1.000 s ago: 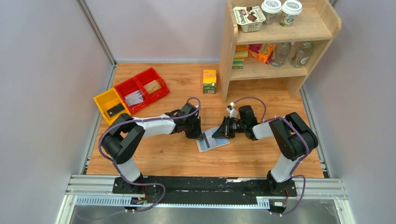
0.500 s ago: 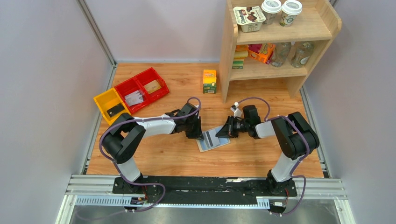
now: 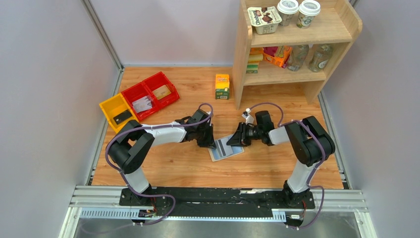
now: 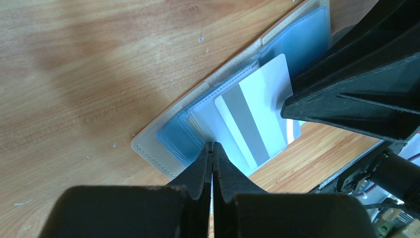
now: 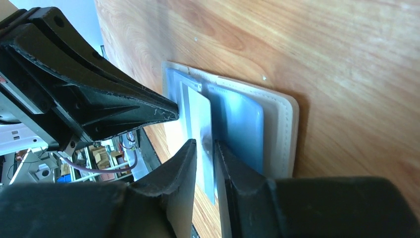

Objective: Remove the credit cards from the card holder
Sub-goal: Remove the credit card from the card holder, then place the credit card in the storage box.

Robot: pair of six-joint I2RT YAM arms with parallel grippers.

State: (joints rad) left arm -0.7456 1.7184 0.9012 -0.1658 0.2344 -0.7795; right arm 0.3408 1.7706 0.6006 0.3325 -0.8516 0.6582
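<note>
Wood-grain table (image 4: 74,59), matt, lightly scuffed. At left: left gripper (image 4: 212,147) closed tight and empty, tips pressing down on the holder (image 4: 148,148) as a pin.

Holder spread flat at table centre, between both arms. Beige stitched rim, soft and pliant; glossy translucent blue sleeves inside. Striped card (image 4: 252,130) part-way out of its sleeve, over the holder's right half. Thin, rigid, whitish, with rounded corners and a grey band.

At right: right gripper (image 5: 204,145), jaws slightly apart astride the card's free edge; gap wider than the card, so not clamped.

Step judged: extraction of this card, half done. Next move likely to call for a firm pinch on that edge, then a level pull rightward. Further cards beneath: cannot tell.
</note>
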